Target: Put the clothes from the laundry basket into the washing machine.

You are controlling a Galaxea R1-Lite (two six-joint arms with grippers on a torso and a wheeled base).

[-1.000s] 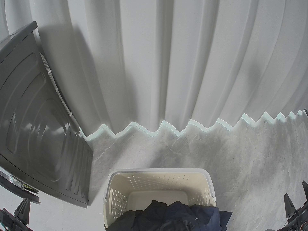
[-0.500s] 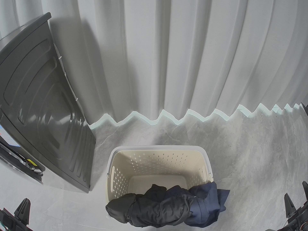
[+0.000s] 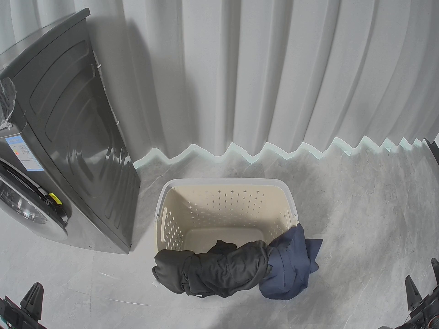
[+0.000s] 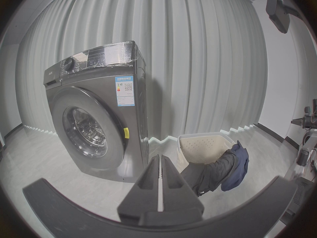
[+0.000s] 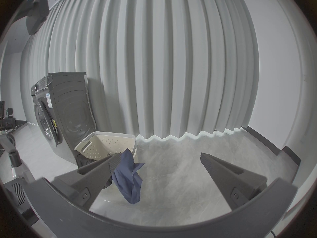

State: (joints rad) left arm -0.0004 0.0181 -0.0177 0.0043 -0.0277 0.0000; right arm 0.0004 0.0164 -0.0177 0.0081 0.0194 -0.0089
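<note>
Floor (image 3: 366,215) shows wider after camera shift; laundry basket (image 3: 227,181) now fully seen.

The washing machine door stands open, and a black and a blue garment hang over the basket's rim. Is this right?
Yes: the left wrist view shows the washing machine door ajar. The black garment and blue garment do hang over the basket rim.

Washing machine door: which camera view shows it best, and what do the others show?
The left wrist view: the washing machine door faces the camera whole, ajar, its round glass plain. The head view catches part of it at an angle; the right wrist view shows it far off, nearly edge-on.
</note>
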